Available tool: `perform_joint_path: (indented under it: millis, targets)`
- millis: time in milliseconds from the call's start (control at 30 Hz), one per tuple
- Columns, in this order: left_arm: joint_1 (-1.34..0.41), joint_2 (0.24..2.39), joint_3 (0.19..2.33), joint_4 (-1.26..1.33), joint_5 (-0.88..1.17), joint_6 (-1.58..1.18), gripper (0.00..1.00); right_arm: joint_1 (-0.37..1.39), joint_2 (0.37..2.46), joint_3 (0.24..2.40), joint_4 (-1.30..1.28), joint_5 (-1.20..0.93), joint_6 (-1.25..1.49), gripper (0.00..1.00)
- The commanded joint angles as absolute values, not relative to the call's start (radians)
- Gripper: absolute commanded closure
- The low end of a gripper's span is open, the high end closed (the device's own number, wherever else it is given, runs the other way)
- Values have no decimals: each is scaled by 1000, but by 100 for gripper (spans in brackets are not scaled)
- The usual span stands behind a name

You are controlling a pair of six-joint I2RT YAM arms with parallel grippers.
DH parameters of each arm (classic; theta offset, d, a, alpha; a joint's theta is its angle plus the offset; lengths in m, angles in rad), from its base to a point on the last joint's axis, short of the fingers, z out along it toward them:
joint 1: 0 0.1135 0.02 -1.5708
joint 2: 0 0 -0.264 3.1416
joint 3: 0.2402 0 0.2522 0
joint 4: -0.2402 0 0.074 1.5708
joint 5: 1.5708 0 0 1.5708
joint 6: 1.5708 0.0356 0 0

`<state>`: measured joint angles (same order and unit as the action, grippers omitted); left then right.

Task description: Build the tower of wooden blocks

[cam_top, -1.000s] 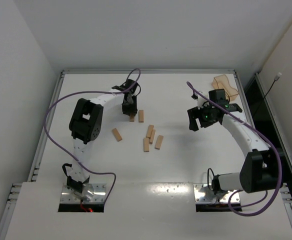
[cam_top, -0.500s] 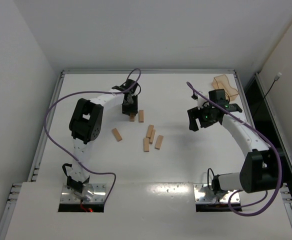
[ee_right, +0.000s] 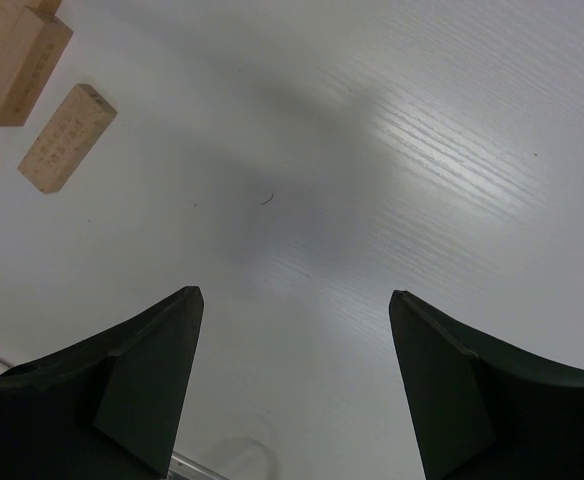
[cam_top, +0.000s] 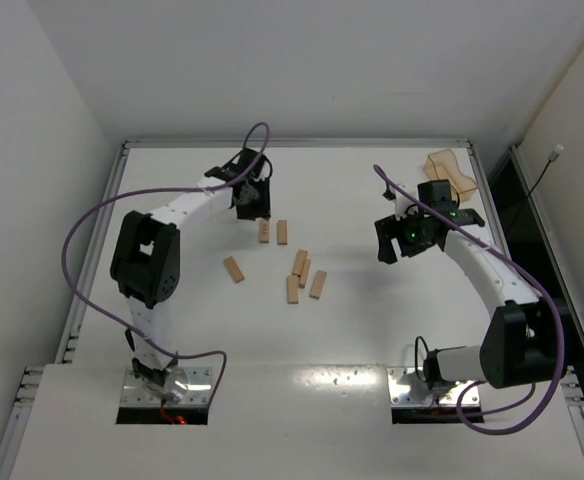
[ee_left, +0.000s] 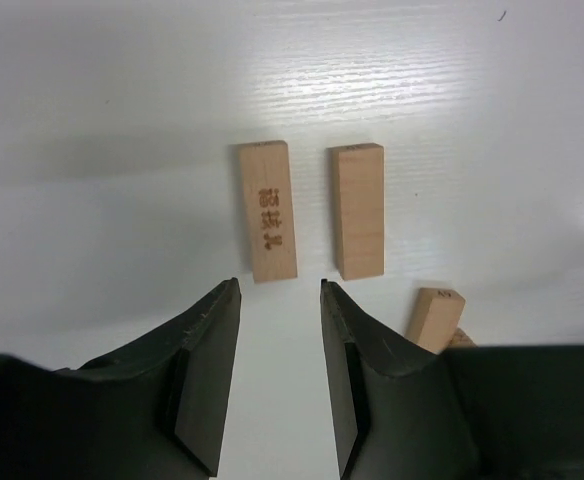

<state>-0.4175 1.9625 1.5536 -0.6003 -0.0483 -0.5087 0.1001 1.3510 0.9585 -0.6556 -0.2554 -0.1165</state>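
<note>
Since a second ago the left gripper (cam_top: 251, 200) has pulled back toward the far edge, off the lettered block (ee_left: 267, 211) it stood over, and its elbow has swung left. That block lies flat on the table (cam_top: 372, 330), parallel to a plain block (ee_left: 358, 209), with a narrow gap between them. A lone block (cam_top: 234, 269) lies nearer the bases and to the left. Four more blocks (cam_top: 305, 275) sit in a loose cluster to the right of it. The left gripper hangs just behind the pair, jaws partly open and holding nothing. The right gripper (ee_right: 295, 300) hovers well to the right of the cluster, jaws wide and empty. The tray (cam_top: 450, 175) sits in the far right corner.
</note>
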Motion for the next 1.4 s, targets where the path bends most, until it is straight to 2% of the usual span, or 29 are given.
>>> perform_joint_path:
  millis: [0, 100, 333, 533, 1167, 1367]
  targets:
    - [-414, 1878, 1491, -607, -89, -514, 65, 104, 1324, 957, -630, -282, -124, 27]
    - [-414, 1865, 1442, -607, -153, -523, 65, 104, 1333, 976, -630, -291, -124, 27]
    - [-414, 1927, 1433, -578, -182, -502, 79, 104, 1351, 985, -612, -291, -115, 27]
    - [-405, 2003, 1488, -578, -204, -472, 83, 104, 1341, 976, -612, -291, -106, 27]
    - [-405, 2137, 1589, -560, -239, -445, 83, 95, 1293, 939, -621, -291, -106, 27]
    - [-405, 2157, 1598, -560, -221, -445, 80, 95, 1293, 939, -621, -291, -106, 27]
